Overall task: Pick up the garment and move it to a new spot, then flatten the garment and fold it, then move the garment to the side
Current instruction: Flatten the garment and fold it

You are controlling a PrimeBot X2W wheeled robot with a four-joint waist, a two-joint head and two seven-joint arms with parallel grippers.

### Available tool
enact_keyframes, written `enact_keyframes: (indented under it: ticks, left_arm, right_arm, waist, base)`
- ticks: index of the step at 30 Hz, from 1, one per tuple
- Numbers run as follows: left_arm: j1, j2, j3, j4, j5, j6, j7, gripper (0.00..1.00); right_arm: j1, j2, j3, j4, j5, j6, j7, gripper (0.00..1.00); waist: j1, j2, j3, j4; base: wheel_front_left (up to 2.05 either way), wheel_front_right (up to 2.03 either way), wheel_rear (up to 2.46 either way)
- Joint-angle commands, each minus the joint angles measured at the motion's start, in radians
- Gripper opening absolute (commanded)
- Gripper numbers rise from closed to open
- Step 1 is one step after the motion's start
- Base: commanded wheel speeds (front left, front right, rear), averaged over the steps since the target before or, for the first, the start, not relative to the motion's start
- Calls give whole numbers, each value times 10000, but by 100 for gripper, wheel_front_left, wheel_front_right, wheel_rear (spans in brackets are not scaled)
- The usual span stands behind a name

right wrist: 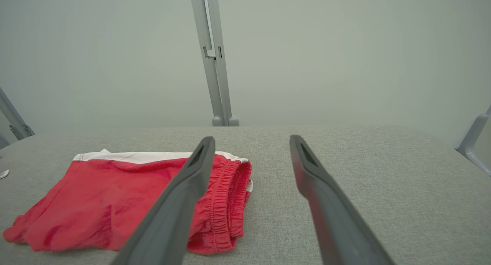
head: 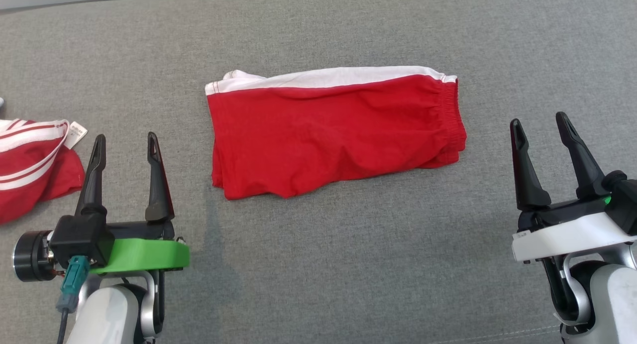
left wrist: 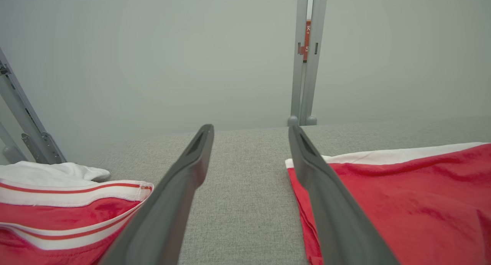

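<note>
Two garments lie on the grey fabric surface (head: pixel 348 264).

Garment 1, the task's own: the red garment (head: pixel 333 135) is one pair of shorts, with one white band along its far edge and one gathered waistband at its right end. It lies folded and fairly flat at the middle of the surface, with a few shallow wrinkles. It is clear of both grippers.

Garment 2: a striped red garment (head: pixel 30 165) with white stripes lies crumpled at the left edge. One small white label (head: pixel 75 133) sits at its far right corner. In the left wrist view we note one white cloth (left wrist: pixel 57 171) just beyond it.

There are two grippers, each with two dark fingers.

The left gripper (head: pixel 127 136) sits between the two garments, toward the near side. Its fingers are spread and nothing is between them. Its wrist view shows bare grey fabric in the gap.

The right gripper (head: pixel 538 119) sits to the right of the shorts, apart from the waistband. Its fingers are likewise spread wide and hold nothing.

Several pale grey upright posts stand beyond the far edge of the surface.
</note>
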Motion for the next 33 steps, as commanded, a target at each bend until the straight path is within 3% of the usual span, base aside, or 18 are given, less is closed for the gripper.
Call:
enact_keyframes:
  ticks: [1,13,19,29,30,32,33]
  left_arm:
    - [160,83,-10,-60,67,48,24,100]
    - [-443,-20,-340,-415,144,-59,67,100]
    - [-1135,-274,-671,-383,191,-226,-61,100]
    - [-1565,-418,-761,-45,235,-295,-245,100]
    - [-1568,-427,-761,-24,241,-283,-255,100]
    - [-1557,-443,-755,13,232,-259,-288,100]
    - [-1553,-449,-755,34,229,-251,-295,100]
  right_arm:
    - [128,-20,-58,-54,-56,-8,36,100]
    - [-332,-212,10,295,-29,-7,445,100]
    - [-1289,-371,385,1929,238,-7,433,100]
    - [-2354,-396,782,4323,835,-8,413,100]
    - [-2387,-428,852,4454,949,-8,366,76]
    - [-2448,-549,1012,4566,1147,-8,337,16]
    - [-2483,-622,1071,4573,1245,-8,284,0]
  waist:
    - [0,0,6,12]
    - [0,0,735,392]
    - [0,0,1546,834]
    - [0,0,1890,1006]
    - [0,0,1884,1002]
    - [0,0,1856,979]
    - [0,0,1840,969]
  base:
    - [0,0,0]
    - [0,0,0]
    - [0,0,0]
    - [0,0,0]
    - [0,0,0]
    - [0,0,0]
    - [0,0,0]
